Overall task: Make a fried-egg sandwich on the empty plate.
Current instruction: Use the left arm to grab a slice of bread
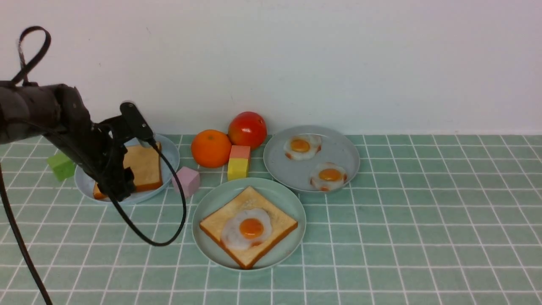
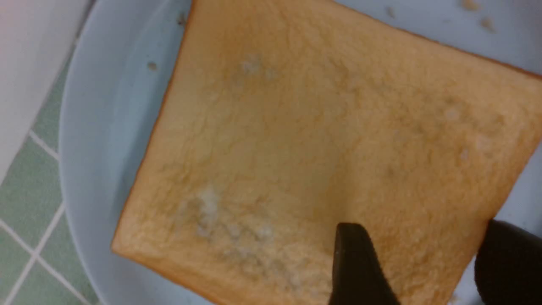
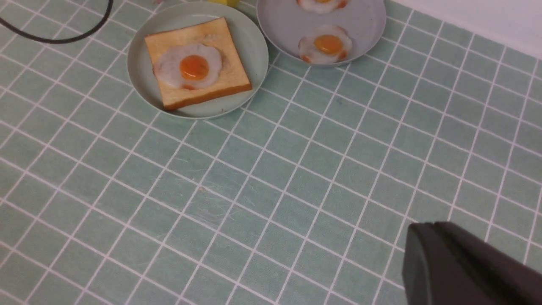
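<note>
Mint plate (image 1: 288, 250), nearest cam, ctr of surface (image 1: 423, 254), w/ bread slice (image 1: 245, 201) & fried egg (image 1: 252, 228) on top. L pincer (image 2: 423, 224) open at toast (image 2: 296, 127) on pale blue plate (image 1: 169, 146), far L. Blk cable (image 1: 185, 212) loops btwn L arm (image 1: 63, 110) & mint plate; pink block (image 1: 186, 181) btwn plates. Behind: orange (image 1: 211, 148), tomato (image 1: 247, 130), yellow block (image 1: 238, 168). Grey plate (image 1: 286, 169) far, R of them, 2 eggs (image 1: 300, 145). R pincer (image 3: 427, 224) shut.

Before me, toward twelve o'clock, I see a plain pale wall (image 1: 322, 63) with a few faint marks near eleven. It meets a green surface (image 1: 423, 237) crossed by white grid lines, reaching round to three and nine, under soft light.
</note>
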`<action>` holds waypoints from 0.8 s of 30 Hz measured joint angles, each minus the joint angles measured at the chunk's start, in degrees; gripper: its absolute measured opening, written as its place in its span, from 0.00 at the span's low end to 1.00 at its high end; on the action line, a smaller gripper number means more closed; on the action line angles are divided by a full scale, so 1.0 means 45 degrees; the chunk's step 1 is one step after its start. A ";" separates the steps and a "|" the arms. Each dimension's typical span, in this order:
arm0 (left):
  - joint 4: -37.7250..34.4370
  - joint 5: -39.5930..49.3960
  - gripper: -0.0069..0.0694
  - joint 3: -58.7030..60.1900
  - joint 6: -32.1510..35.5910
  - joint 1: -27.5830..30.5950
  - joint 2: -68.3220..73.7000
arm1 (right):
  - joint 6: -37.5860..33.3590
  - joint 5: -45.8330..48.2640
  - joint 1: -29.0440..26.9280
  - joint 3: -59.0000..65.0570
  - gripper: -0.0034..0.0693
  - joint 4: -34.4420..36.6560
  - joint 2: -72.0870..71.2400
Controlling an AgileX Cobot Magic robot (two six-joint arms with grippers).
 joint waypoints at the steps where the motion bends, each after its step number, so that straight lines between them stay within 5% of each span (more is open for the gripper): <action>1: 0.0055 -0.0033 0.59 -0.0017 -0.0002 0.0000 0.0064 | 0.0000 0.0000 0.0000 0.0000 0.05 0.0044 0.0000; 9: 0.0309 -0.0147 0.50 -0.0186 -0.0002 0.0000 0.0364 | 0.0016 0.0000 0.0000 0.0000 0.06 0.0165 0.0000; 17: 0.0309 0.0575 0.15 -0.0212 -0.0018 -0.0014 0.0066 | 0.0030 0.0000 0.0000 0.0000 0.06 0.0454 0.0000; 24: 0.0552 0.1578 0.09 -0.0088 -0.2857 -0.0672 -0.2277 | -0.0290 0.0000 0.0000 0.0000 0.07 0.0443 0.0000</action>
